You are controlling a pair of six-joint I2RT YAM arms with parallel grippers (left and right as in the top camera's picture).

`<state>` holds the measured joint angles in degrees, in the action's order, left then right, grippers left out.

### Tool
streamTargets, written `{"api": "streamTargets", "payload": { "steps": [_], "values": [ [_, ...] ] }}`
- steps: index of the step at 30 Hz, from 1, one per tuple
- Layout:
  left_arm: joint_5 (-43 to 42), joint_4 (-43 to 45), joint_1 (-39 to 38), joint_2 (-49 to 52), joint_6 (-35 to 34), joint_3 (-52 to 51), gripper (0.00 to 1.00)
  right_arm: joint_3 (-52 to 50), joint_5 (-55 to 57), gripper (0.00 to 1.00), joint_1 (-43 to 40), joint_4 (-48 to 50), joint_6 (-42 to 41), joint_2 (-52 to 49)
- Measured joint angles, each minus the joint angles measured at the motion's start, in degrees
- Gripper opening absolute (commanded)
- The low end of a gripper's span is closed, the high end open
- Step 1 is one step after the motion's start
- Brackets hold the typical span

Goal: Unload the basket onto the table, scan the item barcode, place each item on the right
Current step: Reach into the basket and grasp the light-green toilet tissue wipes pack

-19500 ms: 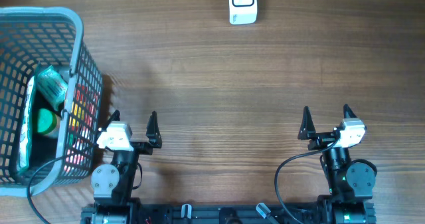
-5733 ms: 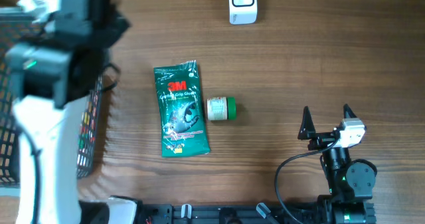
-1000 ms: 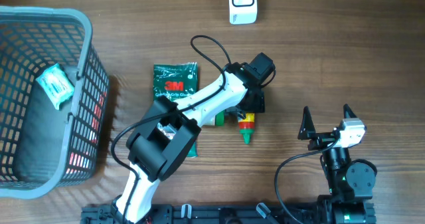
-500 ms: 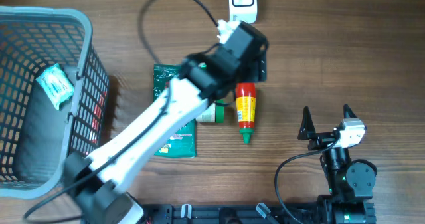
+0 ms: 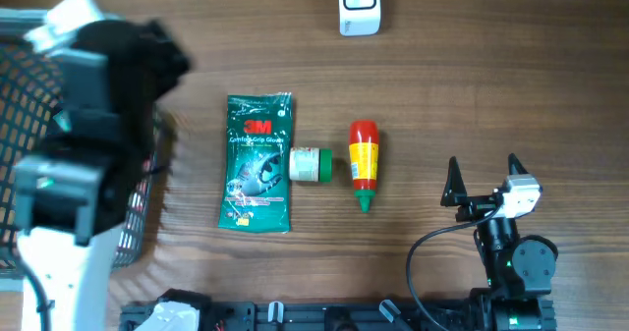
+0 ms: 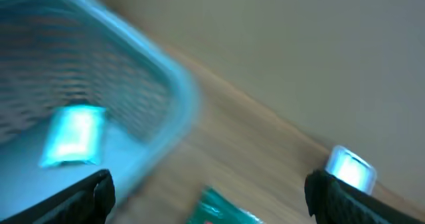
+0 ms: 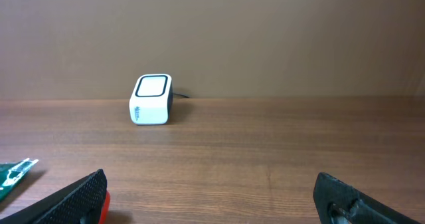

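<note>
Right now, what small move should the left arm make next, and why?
Probably lower the open left hand into the basket toward the pale blue packet: the hand is empty above it, and that packet is not yet out.

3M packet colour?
Green packet, red logo; overhead view shows it best.

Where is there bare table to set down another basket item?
Bare wood lies between the scanner and the row of glove pack, jar and bottle, between the bottle and the right gripper, and across the far right of the table. The row itself is crowded, and so is the basket side.
</note>
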<state>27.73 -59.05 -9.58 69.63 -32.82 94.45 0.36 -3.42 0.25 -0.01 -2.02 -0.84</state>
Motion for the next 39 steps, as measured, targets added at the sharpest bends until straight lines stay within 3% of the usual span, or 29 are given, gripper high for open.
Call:
{"api": "streamTargets", "payload": {
  "steps": [6,11,14,20,30,39],
  "values": [
    [-3.50,-7.74,19.85,1.38,-0.28,0.02,0.93,0.00,0.00,1.00,0.00,0.00,0.00,0.00],
    [-14.97,-7.91,35.28,7.82,-0.46,0.02,0.89,0.00,0.00,1.00,0.00,0.00,0.00,0.00],
    [-20.15,-8.26,40.35,13.40,-0.92,-0.13,0.88,0.00,0.00,1.00,0.00,0.00,0.00,0.00],
    [-23.02,-2.45,43.76,21.86,-1.07,-7.23,0.84,-0.02,0.00,1.00,0.00,0.00,0.00,0.00],
    [-22.49,27.26,43.87,23.21,11.08,-31.95,0.83,0.00,0.00,1.00,0.00,0.00,0.00,0.00],
    [-22.49,37.88,44.15,26.95,12.41,-34.36,0.79,0.00,0.00,1.00,0.00,0.00,0.00,0.00]
  ]
}}
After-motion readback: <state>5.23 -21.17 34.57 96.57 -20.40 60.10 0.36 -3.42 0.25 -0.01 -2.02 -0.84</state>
